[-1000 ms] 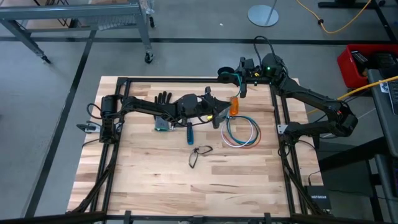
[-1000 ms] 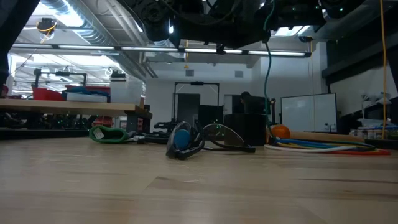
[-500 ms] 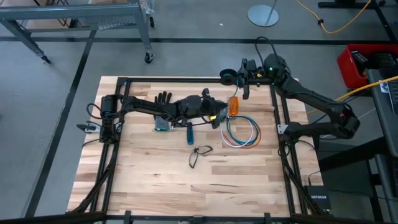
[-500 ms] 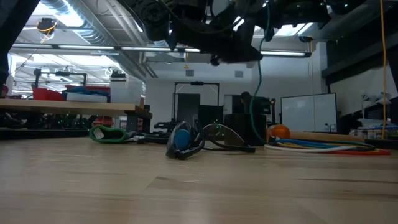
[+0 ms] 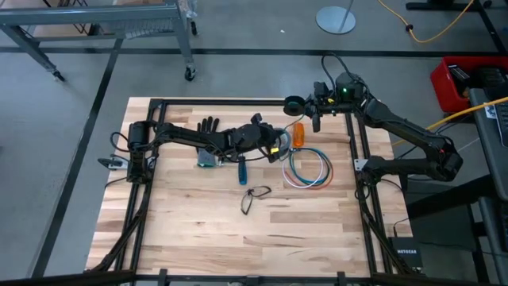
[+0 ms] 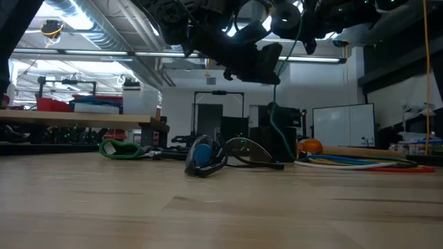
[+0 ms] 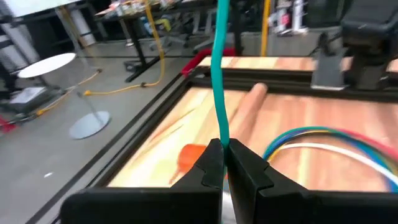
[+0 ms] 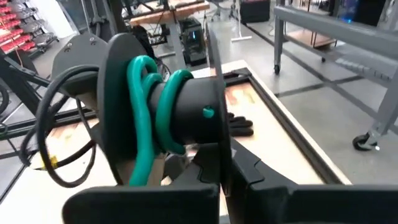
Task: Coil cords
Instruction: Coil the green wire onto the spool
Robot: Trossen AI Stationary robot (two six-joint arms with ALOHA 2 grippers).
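The cords (image 5: 308, 168), a loose ring of white, blue and red wires, lie flat on the table right of centre. They also show in the left wrist view (image 7: 323, 144) and the low view (image 6: 363, 164). My left gripper (image 5: 279, 148) is above the ring's left side and shut on a green cord (image 7: 220, 74). My right gripper (image 5: 315, 108) is at the far edge and shut on a black spool (image 8: 155, 106), which has green cord wound on it. My left gripper pinches the green cord (image 7: 223, 138) between its two fingertips. The cord runs up from the fingers to the spool, and its other end hangs down to the table by the ring. My right gripper pinches the thin disc flange (image 8: 219, 134) of the black spool between its two fingers, at the flange's edge. The spool is lifted clear, its axis about level.
An orange object (image 5: 298, 135) and a wooden rod (image 7: 247, 107) lie just beyond the ring. A blue-handled tool (image 5: 242, 168), glasses (image 5: 254, 198), a black glove (image 5: 208, 125) and a green item (image 5: 208, 158) lie left of the ring. The black frame rail (image 5: 238, 102) borders the table.
My right gripper has shifted a little toward the table's right edge with the spool. In the low view my left gripper has come lower and tipped. The green cord hanging below has swung toward the table's left. The ring of cords has not moved.
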